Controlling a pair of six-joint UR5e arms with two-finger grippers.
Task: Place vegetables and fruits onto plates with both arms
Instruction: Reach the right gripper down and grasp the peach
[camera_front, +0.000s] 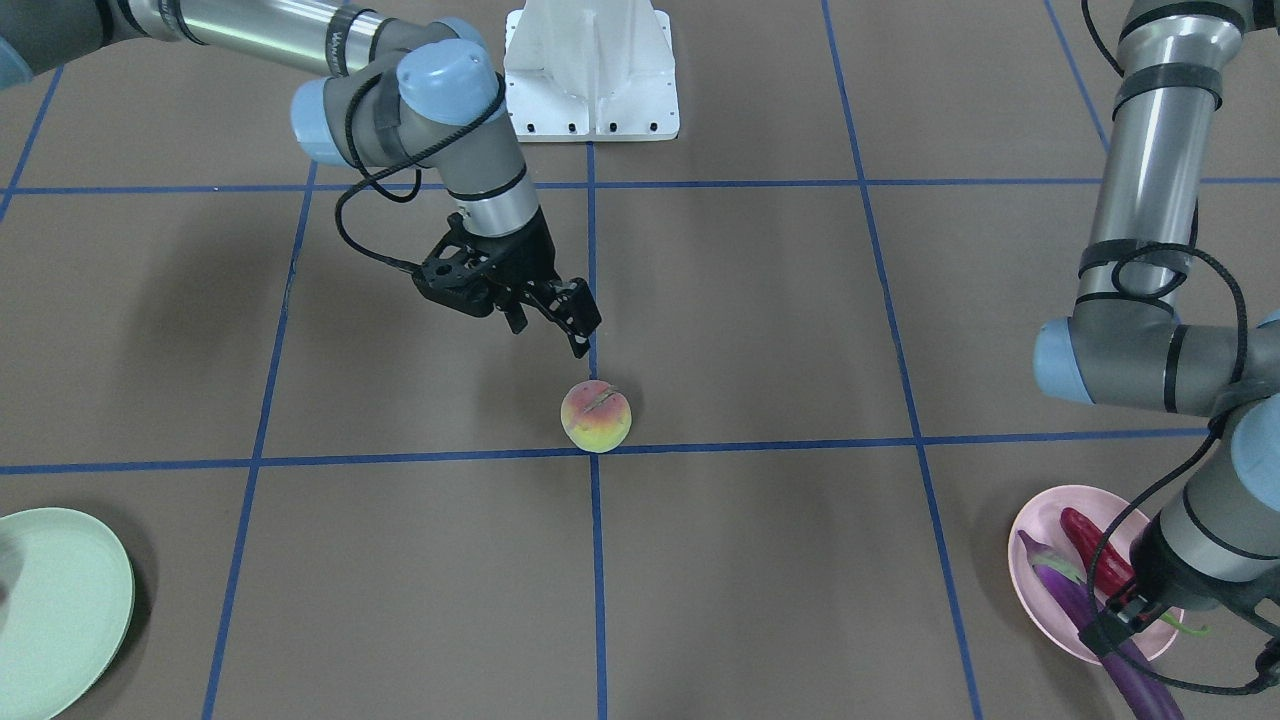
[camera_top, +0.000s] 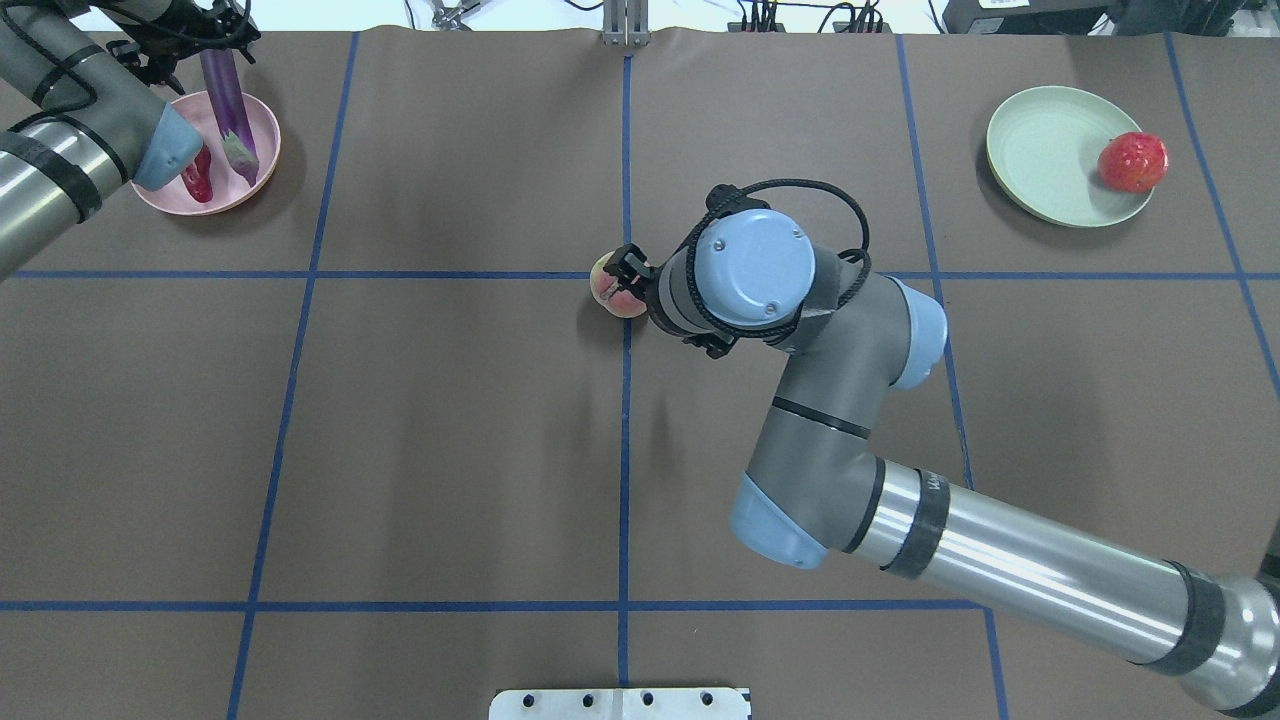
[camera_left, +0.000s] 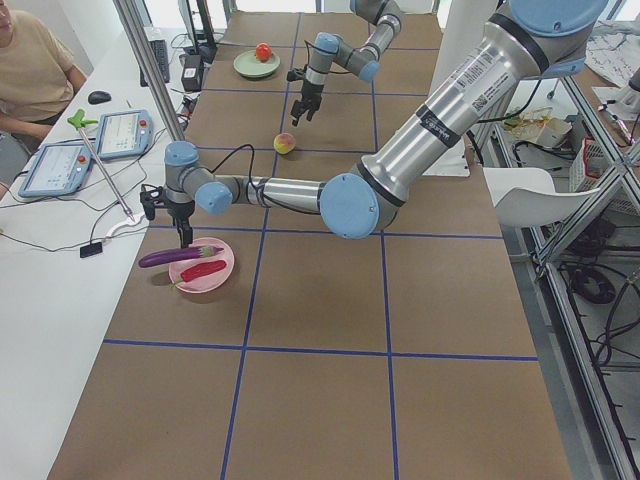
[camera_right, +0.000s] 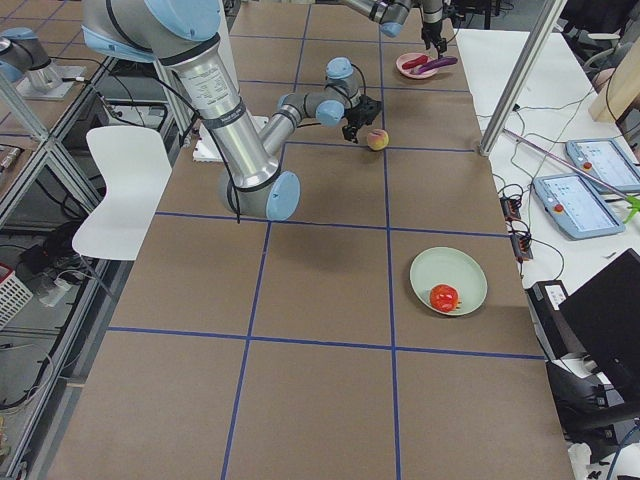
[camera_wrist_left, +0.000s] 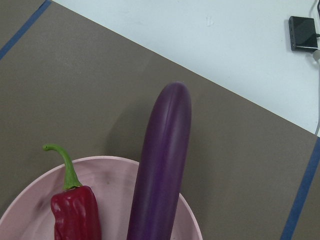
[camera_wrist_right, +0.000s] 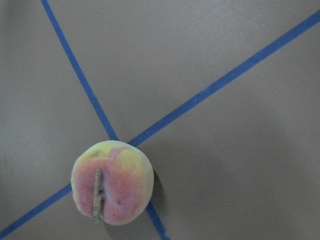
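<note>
**Peach not yet plated: right claw poised above it**

Front-facing view: the right claw (camera_front: 552, 325) hangs over the peach (camera_front: 596, 417) with its fingers spread and nothing between them. The peach sits on the bench (camera_front: 760, 330) where the blue tape lines (camera_front: 595, 560) cross. The left claw (camera_front: 1105, 630) is low over the eggplant (camera_front: 1062, 592), which shares the pink plate (camera_front: 1025, 580) with the chili (camera_front: 1090, 545). That claw is open and grips nothing.

Overhead: the pomegranate (camera_top: 1132, 162) rests at the edge of the green plate (camera_top: 1040, 150).

Left wrist view: the eggplant overhangs the pink rim, with the chili beside it.

Right wrist view: the peach shows crease-up, off-centre toward the lower left.

The step in hand looks like the peach pickup. The next move calls for centring over the peach, descending, closing across its round body, then carrying it to the green plate.
</note>
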